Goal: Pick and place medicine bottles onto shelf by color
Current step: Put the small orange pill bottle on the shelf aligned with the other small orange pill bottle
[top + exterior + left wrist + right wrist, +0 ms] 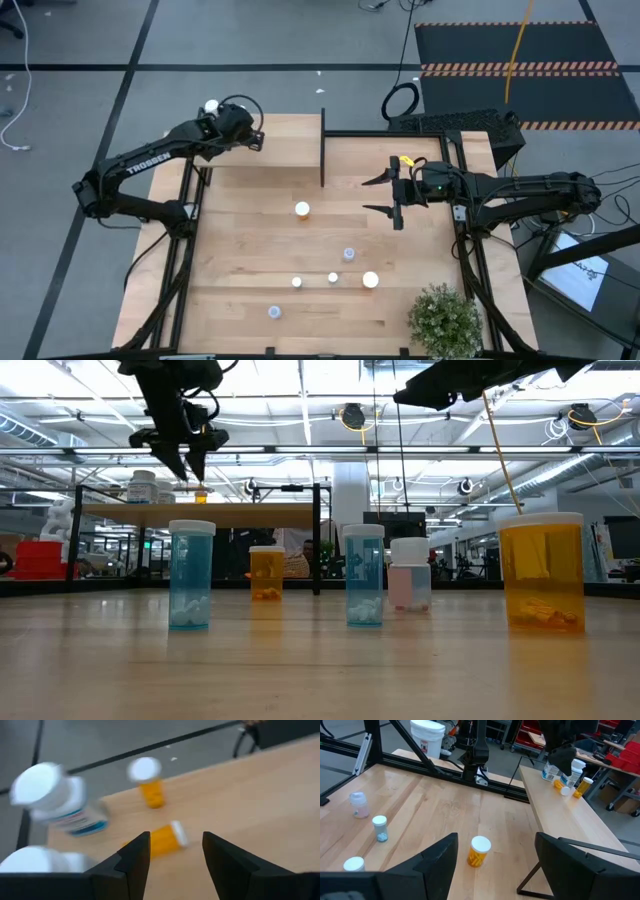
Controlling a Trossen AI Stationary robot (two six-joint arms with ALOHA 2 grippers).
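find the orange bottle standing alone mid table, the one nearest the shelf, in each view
High view: orange bottle at table centre, just below the shelf.
Low view: second from left, in front of the shelf.
Left wrist view: not in it.
Right wrist view: between the right gripper's fingers.
Shared landmark: the shelf.

Right claw (495,865): fingers spread, over worktop (435,810) | orange bottle (478,851) upright just ahead, between fingers | blue bottle (380,828), pink bottle (359,804) farther off | shelf (570,820): left claw (565,757) above bottles (570,782) at far end
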